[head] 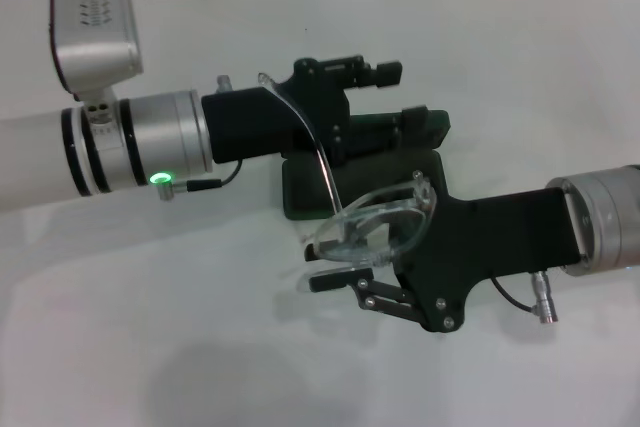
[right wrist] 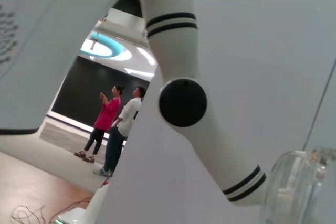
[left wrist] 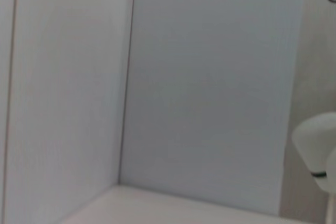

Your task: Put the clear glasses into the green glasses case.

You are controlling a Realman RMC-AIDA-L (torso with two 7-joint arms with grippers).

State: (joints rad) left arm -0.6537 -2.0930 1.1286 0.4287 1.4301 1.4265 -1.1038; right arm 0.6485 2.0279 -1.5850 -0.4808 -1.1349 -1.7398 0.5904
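Head view: the fully transparent, colourless plastic clear glasses (head: 372,222) are held up off the white table (head: 200,347), just over the near edge of the green glasses case (head: 400,162). The wraparound lens's long axis runs from near-left to far-right. One thin clear temple arm (head: 312,147) stretches away from the lens toward the far-left, ending by the left gripper.

The dark green rectangular hard case lies open and flat on the table, long axis running left-right, mostly hidden under both grippers.

Right gripper (head: 345,267), black, comes in from the right; its fingers are closed on the lens's near-left end.

Left gripper (head: 385,97), black on a silver wrist, reaches in from the left over the far part of the case; its fingers are apart.

Right wrist view: a corner of the clear lens (right wrist: 294,187) shows beside a white arm link (right wrist: 184,98).
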